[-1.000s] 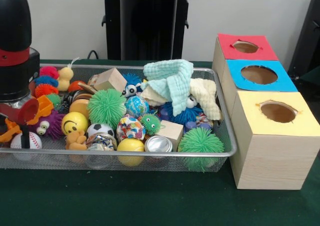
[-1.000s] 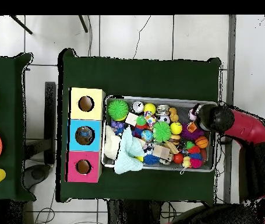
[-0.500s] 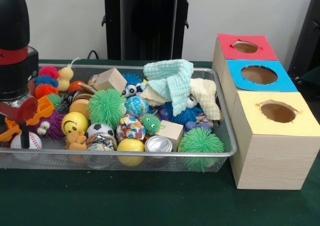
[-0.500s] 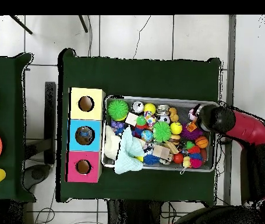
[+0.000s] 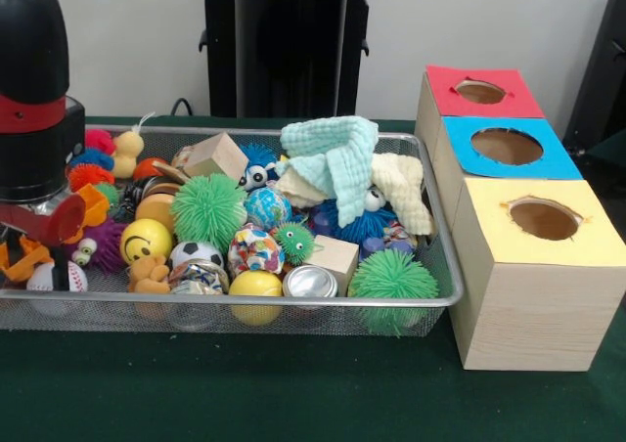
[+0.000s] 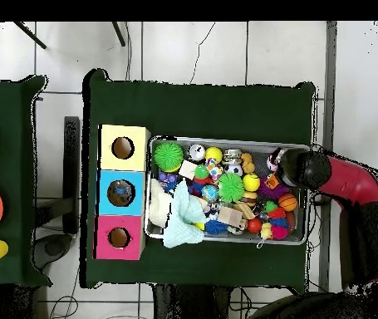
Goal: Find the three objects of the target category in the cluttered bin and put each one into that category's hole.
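A wire bin (image 5: 430, 295) full of toys is seen on the green worktop (image 5: 293, 393). Next to it, w/ no gap seen, a wooden box row (image 5: 533, 315) is set, w/ a red top (image 5: 484, 92), a blue top (image 5: 509, 147) & a yellow top (image 5: 543, 222), each w/ a round hole. The gripper (image 5: 39, 222) is seen low at the bin's left end in the front view, under the black & red arm (image 5: 34, 90); its black fingers are down among the toys, by a baseball (image 5: 57, 278) & a purple fuzzy toy w/ eyes (image 5: 98, 244). It's open, but it can't be told if a thing is held. In the bin, a big green spiky ball (image 5: 207, 210) is seen near the middle, a 2nd one (image 5: 393, 284) at the right front corner, a small one (image 5: 293, 242) between them. A yellow smiley ball (image 5: 147, 239), a soccer ball (image 5: 196, 256), a silver can (image 5: 310, 283) & wood blocks (image 5: 217, 155) are seen too. A pale green cloth (image 5: 337, 158) is piled on top, w/ a cream cloth (image 5: 403, 190) beside it. In the overhead view the arm (image 6: 341, 179) is reached in over the bin's right end.
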`<state>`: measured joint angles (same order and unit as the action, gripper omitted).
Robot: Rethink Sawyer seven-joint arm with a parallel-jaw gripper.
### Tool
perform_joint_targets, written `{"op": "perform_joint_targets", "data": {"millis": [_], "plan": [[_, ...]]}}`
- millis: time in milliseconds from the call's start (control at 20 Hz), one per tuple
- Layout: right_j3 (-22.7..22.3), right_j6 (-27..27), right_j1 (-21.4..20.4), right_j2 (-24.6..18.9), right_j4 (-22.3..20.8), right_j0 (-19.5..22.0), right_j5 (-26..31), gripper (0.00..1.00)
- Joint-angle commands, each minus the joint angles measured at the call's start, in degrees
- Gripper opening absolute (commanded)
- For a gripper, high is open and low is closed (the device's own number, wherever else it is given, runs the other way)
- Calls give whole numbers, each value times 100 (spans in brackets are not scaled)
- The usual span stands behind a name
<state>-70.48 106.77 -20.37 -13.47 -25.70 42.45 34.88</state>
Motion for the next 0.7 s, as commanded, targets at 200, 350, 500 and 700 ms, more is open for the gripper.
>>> {"op": "perform_joint_targets", "data": {"millis": [200,350,500,700], "plan": [[-347,-1243,539,-510,-531,40,-134,100],[-363,-1086,513,-459,-477,-38,-82,0],[-309,-1020,512,-434,-424,-156,54,0],[-286,-1138,551,-570,-476,-171,-136,0]]}}
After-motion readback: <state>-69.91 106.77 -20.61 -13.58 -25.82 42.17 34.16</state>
